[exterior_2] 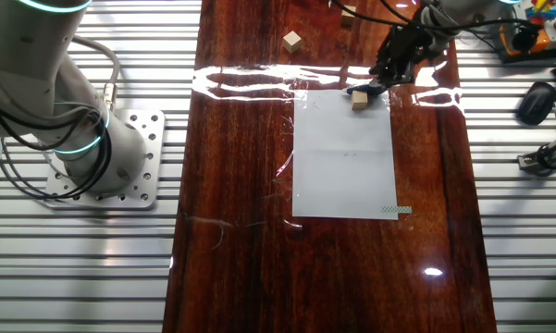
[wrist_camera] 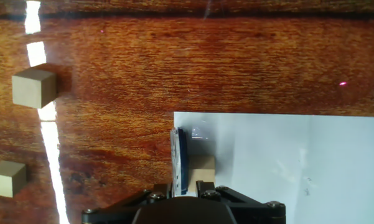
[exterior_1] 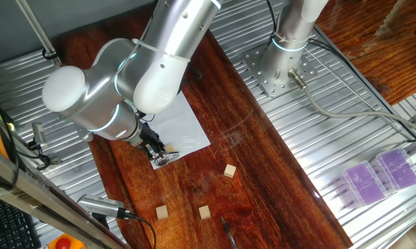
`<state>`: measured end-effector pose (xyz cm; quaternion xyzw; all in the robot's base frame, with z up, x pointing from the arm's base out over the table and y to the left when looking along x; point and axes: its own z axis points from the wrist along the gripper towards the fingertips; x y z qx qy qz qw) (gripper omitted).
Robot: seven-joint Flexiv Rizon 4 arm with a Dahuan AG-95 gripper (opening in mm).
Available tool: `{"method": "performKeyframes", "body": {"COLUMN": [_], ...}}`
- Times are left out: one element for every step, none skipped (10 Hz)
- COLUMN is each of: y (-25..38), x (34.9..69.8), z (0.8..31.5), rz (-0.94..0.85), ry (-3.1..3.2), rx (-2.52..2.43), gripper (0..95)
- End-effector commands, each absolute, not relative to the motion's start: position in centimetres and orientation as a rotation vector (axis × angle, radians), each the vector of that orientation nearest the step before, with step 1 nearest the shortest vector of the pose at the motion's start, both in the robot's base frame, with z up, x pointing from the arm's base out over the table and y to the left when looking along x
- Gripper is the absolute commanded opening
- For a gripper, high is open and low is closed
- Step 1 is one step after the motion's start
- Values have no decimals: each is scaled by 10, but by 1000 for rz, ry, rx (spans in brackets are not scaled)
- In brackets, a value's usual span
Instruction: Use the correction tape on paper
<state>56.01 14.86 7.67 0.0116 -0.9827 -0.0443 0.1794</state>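
Correction tape (wrist_camera: 179, 158) stands on edge at the corner of the paper (wrist_camera: 286, 168), seen edge-on in hand view as a thin dark-blue sliver w/ pale rim, right at the sheet's border. Touching its side is a tan wooden cube (wrist_camera: 203, 169), also sitting on the paper corner. Gripper (wrist_camera: 185, 184) is down over both; fingers nearly closed, one each side of the dispenser's edge, but whether they actually pinch it or the cube too, can't tell from these views. Judgement: the step in hand is the drag across the sheet. To do it well, grip should sit on the dispenser body only, cube left out, tip pressed flat and steady on the paper, then pulled in a straight line toward the sheet's open white area w/o lifting. Keep the tilt constant so the tape feeds. Risk: paper is thin and taped to the wooden table (wrist_camera: 174, 68) only at a corner, so too much side load may slide or wrinkle it. Other cubes (wrist_camera: 32, 88) lie well apart on the wood, no obstacle.
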Motion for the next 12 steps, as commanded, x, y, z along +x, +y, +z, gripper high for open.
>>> {"method": "performKeyframes", "body": {"y": [148, 148, 150, 149, 149, 149, 149, 150, 150, 152, 153, 153], "x": [560, 560, 561, 562, 563, 563, 564, 564, 565, 566, 565, 565], "z": [77, 77, 73, 68, 65, 62, 61, 59, 56, 53, 52, 53], "rz": [-130, -132, -133, -132, -130, -129, -130, -130, -129, -133, -132, -131], "ry": [-2776, -2776, -2774, -2764, -2751, -2738, -2738, -2738, -2736, -2725, -2725, -2725], "rx": [58, 58, 50, 46, 40, 35, 36, 37, 35, 29, 27, 28], "gripper": [190, 190, 190, 190, 380, 380, 380, 380, 380, 380, 380, 380]}}
